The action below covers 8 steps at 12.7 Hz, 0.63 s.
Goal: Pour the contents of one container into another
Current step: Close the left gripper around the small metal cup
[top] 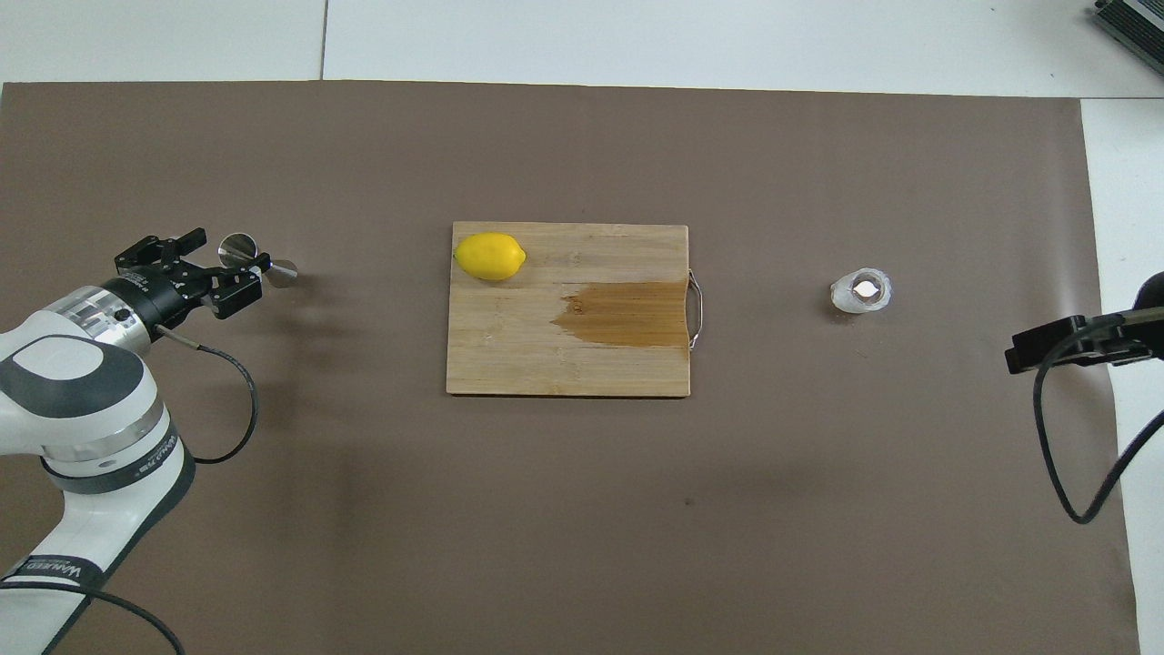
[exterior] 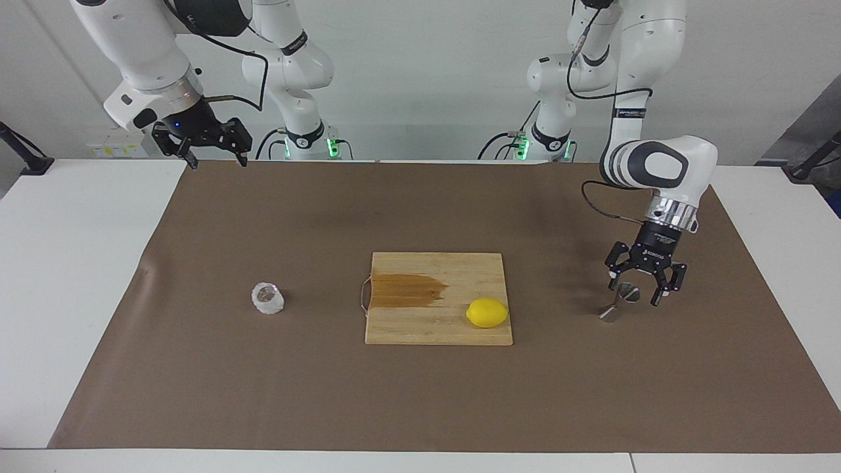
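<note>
Jigger (exterior: pixel 619 302) stands upright, left gripper (exterior: pixel 640 293) jaws open around its top cone. Right gripper (exterior: pixel 213 157) waits, jaws open; glass cup (exterior: pixel 268 298) untouched

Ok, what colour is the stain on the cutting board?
Dark brown stain on pale wood cutting board, clearest in the overhead view.
</note>
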Motion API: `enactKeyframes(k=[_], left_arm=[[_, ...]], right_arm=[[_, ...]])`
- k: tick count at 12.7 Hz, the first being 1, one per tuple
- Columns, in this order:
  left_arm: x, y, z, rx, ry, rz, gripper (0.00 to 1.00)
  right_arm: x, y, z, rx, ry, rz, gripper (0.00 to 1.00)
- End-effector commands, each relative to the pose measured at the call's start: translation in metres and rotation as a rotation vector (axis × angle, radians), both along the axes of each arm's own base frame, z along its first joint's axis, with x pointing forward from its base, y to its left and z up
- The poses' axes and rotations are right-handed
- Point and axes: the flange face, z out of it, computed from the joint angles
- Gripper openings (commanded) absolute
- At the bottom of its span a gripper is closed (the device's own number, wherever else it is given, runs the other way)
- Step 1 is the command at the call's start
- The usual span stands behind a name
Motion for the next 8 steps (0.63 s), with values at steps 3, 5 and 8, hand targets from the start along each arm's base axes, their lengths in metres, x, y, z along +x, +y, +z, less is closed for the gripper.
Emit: enactKeyframes(k=[3, 5, 8], left_arm=[[0.004, -0.002, -0.002, 0.015, -0.014, 0.024, 1.00], [0.004, -0.014, -0.003, 0.010, -0.012, 0.011, 1.00], [0.005, -0.014, -0.002, 0.008, -0.015, 0.011, 1.00]], right_arm=[[0.000, 0.000, 0.002, 0.020, -0.002, -0.018, 1.00], [0.000, 0.000, 0.002, 0.020, -0.002, -0.018, 1.00], [0.000, 0.000, 0.002, 0.020, -0.002, -0.018, 1.00]])
